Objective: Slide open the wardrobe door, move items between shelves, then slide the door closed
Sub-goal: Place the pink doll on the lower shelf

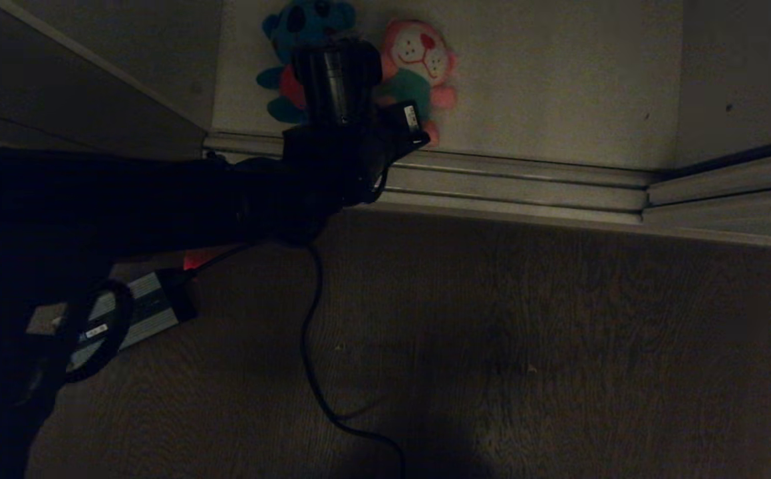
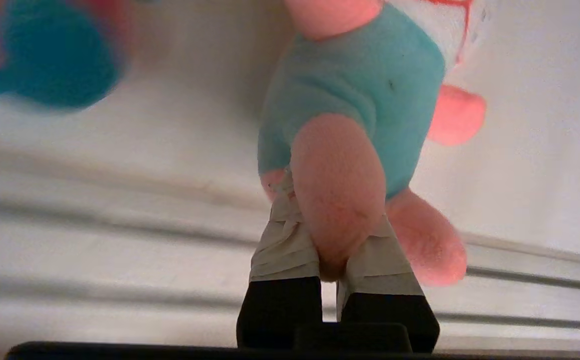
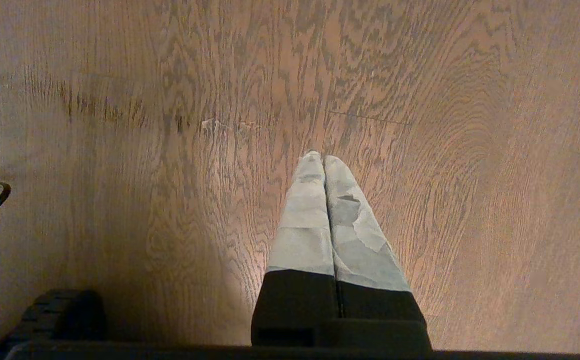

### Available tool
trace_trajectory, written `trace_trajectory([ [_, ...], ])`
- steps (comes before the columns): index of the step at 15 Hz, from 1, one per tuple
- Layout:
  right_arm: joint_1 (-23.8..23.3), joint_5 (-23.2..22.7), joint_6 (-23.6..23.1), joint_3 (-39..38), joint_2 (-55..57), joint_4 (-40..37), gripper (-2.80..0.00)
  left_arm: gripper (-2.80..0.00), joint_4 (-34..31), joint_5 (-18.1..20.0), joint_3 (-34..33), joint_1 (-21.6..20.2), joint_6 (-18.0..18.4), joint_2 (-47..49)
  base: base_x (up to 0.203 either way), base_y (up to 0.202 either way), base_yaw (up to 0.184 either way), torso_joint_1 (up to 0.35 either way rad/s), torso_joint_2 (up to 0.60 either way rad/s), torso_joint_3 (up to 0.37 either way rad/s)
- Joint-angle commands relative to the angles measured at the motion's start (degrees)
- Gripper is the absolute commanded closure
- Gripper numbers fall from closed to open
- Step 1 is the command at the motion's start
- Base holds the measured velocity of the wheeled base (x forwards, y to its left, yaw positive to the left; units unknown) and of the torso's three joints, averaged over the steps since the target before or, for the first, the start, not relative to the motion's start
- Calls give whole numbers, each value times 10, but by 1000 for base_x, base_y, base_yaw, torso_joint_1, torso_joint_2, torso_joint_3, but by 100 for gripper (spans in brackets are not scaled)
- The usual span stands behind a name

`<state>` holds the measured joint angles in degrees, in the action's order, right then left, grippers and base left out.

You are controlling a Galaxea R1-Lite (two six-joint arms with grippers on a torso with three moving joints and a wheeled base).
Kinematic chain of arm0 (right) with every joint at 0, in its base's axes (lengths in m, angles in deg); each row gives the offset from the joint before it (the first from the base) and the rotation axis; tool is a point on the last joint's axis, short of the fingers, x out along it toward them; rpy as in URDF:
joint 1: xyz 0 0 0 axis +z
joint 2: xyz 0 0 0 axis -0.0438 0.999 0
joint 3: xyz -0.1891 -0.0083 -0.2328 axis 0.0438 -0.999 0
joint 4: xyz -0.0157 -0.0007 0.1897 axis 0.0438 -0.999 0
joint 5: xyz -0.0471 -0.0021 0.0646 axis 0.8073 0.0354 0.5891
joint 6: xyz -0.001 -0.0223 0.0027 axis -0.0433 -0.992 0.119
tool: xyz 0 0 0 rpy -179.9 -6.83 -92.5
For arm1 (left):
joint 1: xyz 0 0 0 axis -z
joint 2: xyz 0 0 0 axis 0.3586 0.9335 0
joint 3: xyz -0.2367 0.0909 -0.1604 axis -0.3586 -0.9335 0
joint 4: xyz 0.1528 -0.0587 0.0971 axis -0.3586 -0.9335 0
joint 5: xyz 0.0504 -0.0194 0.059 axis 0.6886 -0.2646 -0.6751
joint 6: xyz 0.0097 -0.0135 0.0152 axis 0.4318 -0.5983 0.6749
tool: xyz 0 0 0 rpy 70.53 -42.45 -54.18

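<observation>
The pink plush toy (image 1: 420,56) with a teal body lies on the off-white bottom shelf (image 1: 558,80) of the wardrobe, next to the dark teal-blue toy (image 1: 300,25). My left arm (image 1: 332,166) reaches over the door rails to the pink toy, and its wrist hides the fingers in the head view. In the left wrist view my left gripper (image 2: 332,225) is shut on a pink limb of that toy (image 2: 370,80), and the blue toy (image 2: 44,65) lies off to the side. Pale panels (image 1: 744,73) flank the opening; I cannot tell which is the sliding door. My right gripper (image 3: 324,157) is shut and empty.
Metal door rails (image 1: 511,189) run along the front of the shelf. On the dark wooden floor (image 1: 558,346) lie a black cable (image 1: 310,359) and a grey box (image 1: 139,309) under my left arm. The right gripper hangs over bare floor boards (image 3: 445,150).
</observation>
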<state>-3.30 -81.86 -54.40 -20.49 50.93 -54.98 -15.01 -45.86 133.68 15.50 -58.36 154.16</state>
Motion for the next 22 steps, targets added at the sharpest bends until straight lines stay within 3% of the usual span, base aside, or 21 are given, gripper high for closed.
trace_trajectory([
  [1, 0, 0, 0, -2, 0, 0, 0, 0, 26, 27, 24, -6, 24, 42, 0, 0, 0, 0, 0, 0],
  [4, 0, 0, 0, -2, 0, 0, 0, 0, 90, 26, 24, -7, 36, 43, 0, 0, 0, 0, 0, 0],
  [7, 0, 0, 0, -2, 0, 0, 0, 0, 102, 23, 24, -7, 37, 41, 0, 0, 0, 0, 0, 0],
  [8, 0, 0, 0, -2, 0, 0, 0, -164, 112, 22, 24, -7, 42, 45, 0, 0, 0, 0, 0, 0],
  [9, 0, 0, 0, -3, 0, 0, 0, -280, 116, 23, 24, -7, 48, 52, 0, 0, 0, 0, 0, 0],
  [16, 0, 0, 0, -3, 0, 0, 0, -280, 126, 23, 24, -7, 43, 27, 0, 0, 0, 0, 0, 0],
  [22, 0, 0, 0, -2, 0, 0, 0, -280, 75, 25, -3, -2, 38, -67, 0, 0, 0, 0, 0, 0],
])
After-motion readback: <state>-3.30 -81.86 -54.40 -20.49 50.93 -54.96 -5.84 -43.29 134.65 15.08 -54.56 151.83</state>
